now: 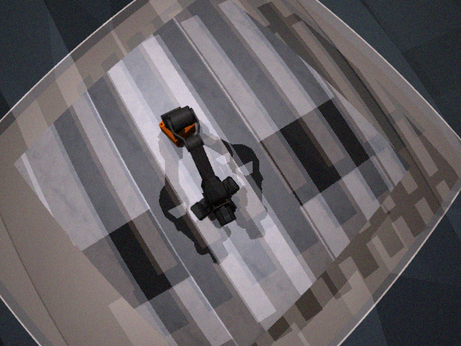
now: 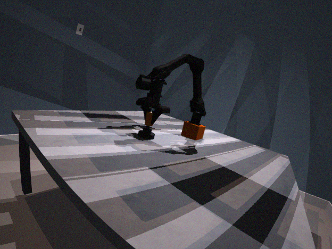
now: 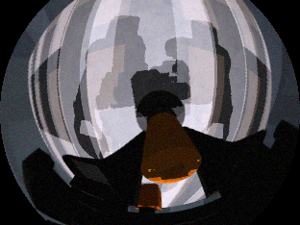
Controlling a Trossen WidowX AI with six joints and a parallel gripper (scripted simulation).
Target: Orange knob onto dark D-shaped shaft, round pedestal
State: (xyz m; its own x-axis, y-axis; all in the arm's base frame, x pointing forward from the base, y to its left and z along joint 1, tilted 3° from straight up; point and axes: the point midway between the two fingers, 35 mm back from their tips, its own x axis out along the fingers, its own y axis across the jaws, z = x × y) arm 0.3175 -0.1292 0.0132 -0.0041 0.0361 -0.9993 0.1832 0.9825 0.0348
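We pinch the orange knob [image 2: 149,118] [image 3: 169,149] in our part-open jaws [image 2: 150,117], just over the round pedestal [image 2: 146,133] [image 3: 160,102], left of the orange box [image 1: 171,133] [image 2: 192,130].

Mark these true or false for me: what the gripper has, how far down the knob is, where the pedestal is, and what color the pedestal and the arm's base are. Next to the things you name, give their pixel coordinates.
1. The gripper [image 1: 215,205] [image 2: 149,122] [image 3: 164,132] is shut on the orange knob [image 2: 149,118] [image 3: 170,149]. True.
2. The knob is pushed all the way down onto the round pedestal [image 2: 146,134] [image 3: 160,100]. False: the exterior view shows it above the pedestal.
3. The pedestal is on the floor under the table. False: it stands on the table top [image 2: 93,184].
4. The pedestal is dark. True.
5. The arm's base [image 1: 169,133] [image 2: 192,130] is white. False: it is orange.
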